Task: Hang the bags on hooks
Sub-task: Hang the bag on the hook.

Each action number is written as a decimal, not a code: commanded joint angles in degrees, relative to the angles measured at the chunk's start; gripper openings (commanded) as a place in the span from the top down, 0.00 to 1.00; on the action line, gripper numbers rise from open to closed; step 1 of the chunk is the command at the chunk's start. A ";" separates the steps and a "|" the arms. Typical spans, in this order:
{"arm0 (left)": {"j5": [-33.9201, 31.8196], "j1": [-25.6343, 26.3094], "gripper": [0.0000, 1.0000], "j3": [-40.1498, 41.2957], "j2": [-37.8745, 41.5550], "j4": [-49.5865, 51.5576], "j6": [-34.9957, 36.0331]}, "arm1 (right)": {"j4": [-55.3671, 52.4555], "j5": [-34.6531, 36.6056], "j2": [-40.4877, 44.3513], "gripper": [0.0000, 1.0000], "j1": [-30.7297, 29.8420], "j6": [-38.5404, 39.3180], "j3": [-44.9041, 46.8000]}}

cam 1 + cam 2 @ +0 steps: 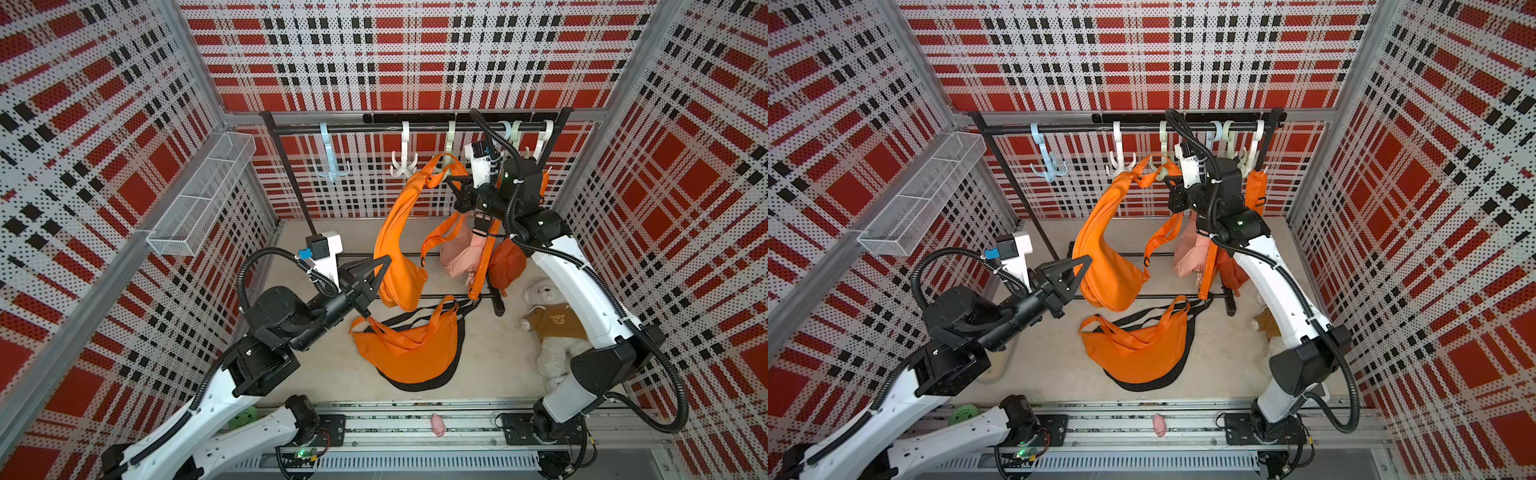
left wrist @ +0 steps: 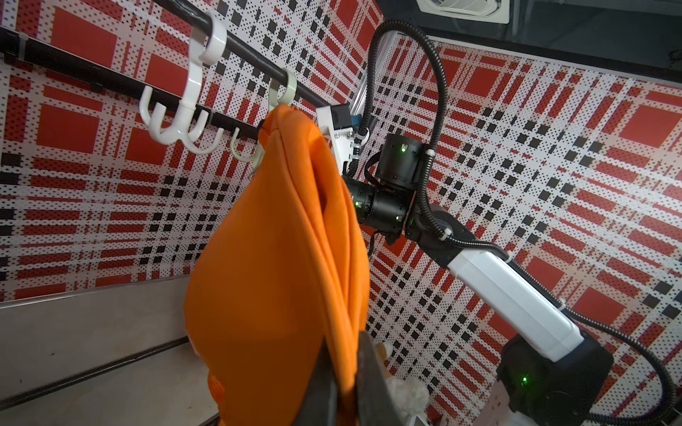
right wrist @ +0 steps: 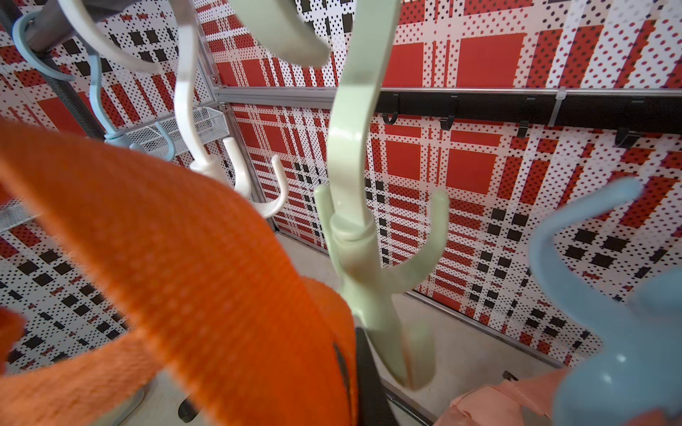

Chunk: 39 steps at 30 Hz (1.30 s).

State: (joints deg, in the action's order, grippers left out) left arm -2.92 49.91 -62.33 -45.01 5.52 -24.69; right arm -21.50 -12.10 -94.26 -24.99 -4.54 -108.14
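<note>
An orange bag (image 1: 395, 253) (image 1: 1104, 257) hangs stretched between my two grippers under the black rail (image 1: 374, 129). My left gripper (image 1: 384, 266) (image 1: 1086, 264) (image 2: 345, 365) is shut on the folded lower edge of the bag (image 2: 265, 258). My right gripper (image 1: 451, 180) (image 1: 1169, 183) (image 3: 350, 376) is shut on the bag's orange strap (image 3: 184, 276), right beside the pale green hook (image 1: 449, 164) (image 1: 1163, 166) (image 3: 354, 239). The strap loops up against this hook. Whether it rests over a prong I cannot tell.
A second orange bag (image 1: 409, 353) with black trim lies on the floor. A pink bag (image 1: 459, 253) and another orange one (image 1: 505, 262) hang at the rail's right end. White hook (image 1: 403, 162) and blue hook (image 1: 330, 164) hang bare. Teddy bear (image 1: 552, 328) at right, wire basket (image 1: 203, 195) on the left wall.
</note>
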 commanded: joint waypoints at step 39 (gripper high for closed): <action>-2.65 -0.38 1.00 5.20 -6.85 -0.86 -7.84 | -9.14 1.44 -1.38 1.00 -1.20 4.97 -0.32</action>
State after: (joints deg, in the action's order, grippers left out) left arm -5.41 49.23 -58.15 -52.88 5.72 -30.81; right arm -30.87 -10.85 -97.65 -25.98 -1.02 -109.56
